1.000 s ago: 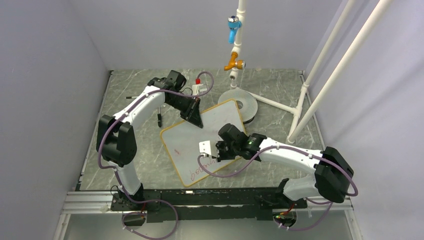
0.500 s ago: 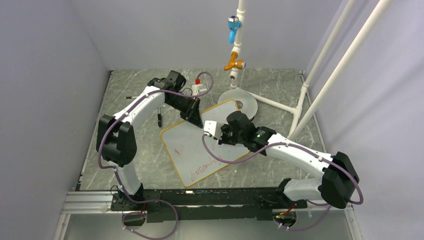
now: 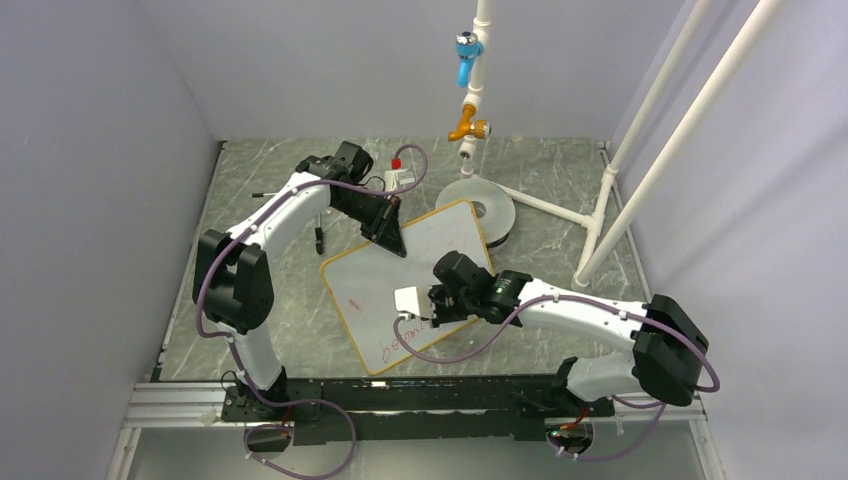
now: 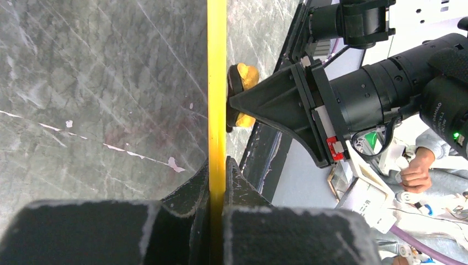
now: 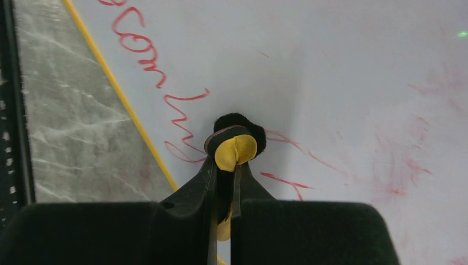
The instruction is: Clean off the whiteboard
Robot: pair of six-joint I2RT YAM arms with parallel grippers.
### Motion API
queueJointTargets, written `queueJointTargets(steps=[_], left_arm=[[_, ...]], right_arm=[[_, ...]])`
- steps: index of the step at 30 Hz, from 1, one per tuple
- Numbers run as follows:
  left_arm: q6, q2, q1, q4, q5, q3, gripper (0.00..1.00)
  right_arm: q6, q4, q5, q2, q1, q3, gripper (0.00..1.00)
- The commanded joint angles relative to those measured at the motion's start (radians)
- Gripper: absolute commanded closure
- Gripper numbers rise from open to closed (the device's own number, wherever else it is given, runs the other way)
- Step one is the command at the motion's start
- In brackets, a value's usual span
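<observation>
The whiteboard [image 3: 365, 280] lies slanted on the table, white with a thin orange-yellow frame. Red handwriting [image 3: 398, 346] runs along its near edge, with faint red smudges elsewhere. My left gripper [image 3: 389, 233] is shut on the board's far frame edge; in the left wrist view [image 4: 217, 179] the yellow frame [image 4: 217, 83] runs between the jaws. My right gripper [image 3: 424, 308] is shut on a small yellow-and-black eraser [image 5: 236, 146], pressed on the board [image 5: 342, 66] among the red lines [image 5: 149, 55] near its near edge. The eraser also shows in the left wrist view [image 4: 244, 77].
A round grey disc [image 3: 495, 210] with a white pipe stand and a tap [image 3: 468, 128] sits behind the board. A black marker [image 3: 319, 238] lies left of the board. The left gripper's wrist camera, with a red plug [image 3: 398, 175], sits behind the left gripper. White pipes [image 3: 640, 150] rise at right.
My right gripper swept with the eraser from the board's near part up toward its far middle, then back down to the near part. The left gripper has held still on the frame.
</observation>
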Motion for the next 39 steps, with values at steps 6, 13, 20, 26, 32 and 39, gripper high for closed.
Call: queueJointTargets(steps=[6, 13, 20, 26, 32, 39], left_arm=[[0.013, -0.057, -0.009, -0.018, 0.09, 0.008, 1.0], [0.013, -0.058, -0.011, -0.018, 0.088, 0.008, 1.0], [0.018, -0.061, -0.012, -0.023, 0.088, 0.01, 1.0], [0.018, -0.061, -0.012, -0.022, 0.09, 0.008, 1.0], [0.018, -0.062, -0.011, -0.022, 0.091, 0.008, 1.0], [0.02, -0.066, -0.01, -0.023, 0.089, 0.01, 1.0]], right_arm=[[0.107, 0.12, 0.101, -0.022, -0.129, 0.129, 1.0], [0.049, 0.036, -0.016, 0.005, -0.074, 0.091, 1.0], [-0.015, -0.025, -0.041, 0.062, 0.032, 0.02, 1.0], [0.077, 0.038, -0.005, 0.034, -0.104, 0.106, 1.0], [0.152, 0.064, -0.018, -0.003, -0.182, 0.191, 1.0], [0.048, -0.026, -0.142, 0.044, -0.09, 0.096, 1.0]])
